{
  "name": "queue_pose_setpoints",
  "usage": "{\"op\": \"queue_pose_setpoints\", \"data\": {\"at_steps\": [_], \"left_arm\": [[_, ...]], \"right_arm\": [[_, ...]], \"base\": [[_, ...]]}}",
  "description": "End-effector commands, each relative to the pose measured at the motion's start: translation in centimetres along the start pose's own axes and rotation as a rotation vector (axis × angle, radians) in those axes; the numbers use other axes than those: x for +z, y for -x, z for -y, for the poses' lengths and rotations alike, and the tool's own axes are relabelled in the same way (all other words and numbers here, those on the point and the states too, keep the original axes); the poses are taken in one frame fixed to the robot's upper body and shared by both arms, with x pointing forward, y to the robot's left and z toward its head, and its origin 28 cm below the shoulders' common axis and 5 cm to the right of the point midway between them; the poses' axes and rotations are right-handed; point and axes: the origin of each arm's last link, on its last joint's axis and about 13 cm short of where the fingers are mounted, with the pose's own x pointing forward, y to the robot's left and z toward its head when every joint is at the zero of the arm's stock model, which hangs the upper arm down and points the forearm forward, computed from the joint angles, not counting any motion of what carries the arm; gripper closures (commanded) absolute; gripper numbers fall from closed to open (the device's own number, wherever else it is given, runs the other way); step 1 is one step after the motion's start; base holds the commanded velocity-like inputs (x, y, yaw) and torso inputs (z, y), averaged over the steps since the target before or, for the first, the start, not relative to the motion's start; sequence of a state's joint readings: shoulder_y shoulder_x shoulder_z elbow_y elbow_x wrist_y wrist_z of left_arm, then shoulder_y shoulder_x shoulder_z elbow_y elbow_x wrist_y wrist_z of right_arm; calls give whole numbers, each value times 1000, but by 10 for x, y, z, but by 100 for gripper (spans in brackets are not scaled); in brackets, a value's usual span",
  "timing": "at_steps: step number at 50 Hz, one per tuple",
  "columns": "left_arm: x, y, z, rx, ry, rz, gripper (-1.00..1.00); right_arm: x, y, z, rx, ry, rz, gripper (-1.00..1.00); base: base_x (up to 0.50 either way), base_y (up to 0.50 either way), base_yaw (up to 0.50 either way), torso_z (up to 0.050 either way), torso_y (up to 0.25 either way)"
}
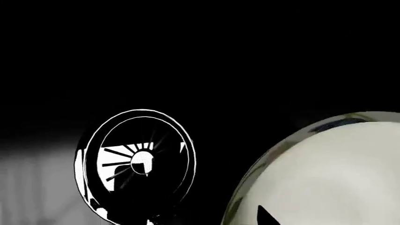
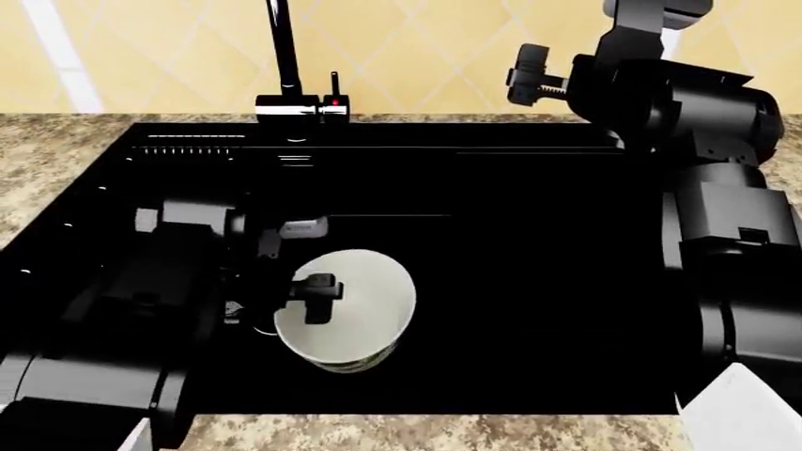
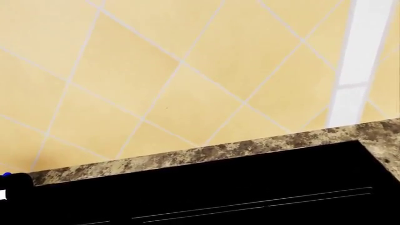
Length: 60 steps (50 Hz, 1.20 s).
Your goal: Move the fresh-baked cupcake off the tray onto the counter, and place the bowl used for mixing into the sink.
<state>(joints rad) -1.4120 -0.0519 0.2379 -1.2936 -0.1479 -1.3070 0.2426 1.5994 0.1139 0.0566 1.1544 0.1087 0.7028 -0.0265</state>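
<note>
Bowl sits tilted inside the sink, my left hand open around its rim, one finger inside. Right hand raised near the faucet; can't tell its state.

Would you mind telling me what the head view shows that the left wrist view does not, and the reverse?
Only the head view shows the faucet, the counter, the raised right arm, and the left gripper with one finger inside the bowl's rim. Only the left wrist view shows the drain close up. Both show the bowl low inside the black sink. The cupcake and tray appear in neither.
</note>
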Motion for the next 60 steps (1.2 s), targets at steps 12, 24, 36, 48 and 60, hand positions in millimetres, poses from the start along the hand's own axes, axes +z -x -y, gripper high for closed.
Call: {"op": "queue_pose_setpoints", "data": {"at_steps": [12, 24, 36, 48, 60], "left_arm": [[12, 11, 8, 16, -17, 70, -100], [12, 42, 13, 30, -58, 139, -100], [-2, 85, 22, 49, -58, 283, -100], [-54, 123, 20, 3, -13, 454, -100], [-142, 166, 0, -34, 143, 668, -100]], "right_arm": [[1, 0, -1, 4, 2, 1, -100], [2, 1, -1, 10, 1, 4, -100], [3, 9, -3, 19, 5, 8, -100], [-8, 52, -13, 80, 17, -32, -100], [-40, 138, 1, 137, -47, 25, -100]], "base": [[0, 0, 0, 0, 0], [0, 0, 0, 0, 0], [0, 0, 0, 0, 0], [0, 0, 0, 0, 0], [0, 0, 0, 0, 0]]}}
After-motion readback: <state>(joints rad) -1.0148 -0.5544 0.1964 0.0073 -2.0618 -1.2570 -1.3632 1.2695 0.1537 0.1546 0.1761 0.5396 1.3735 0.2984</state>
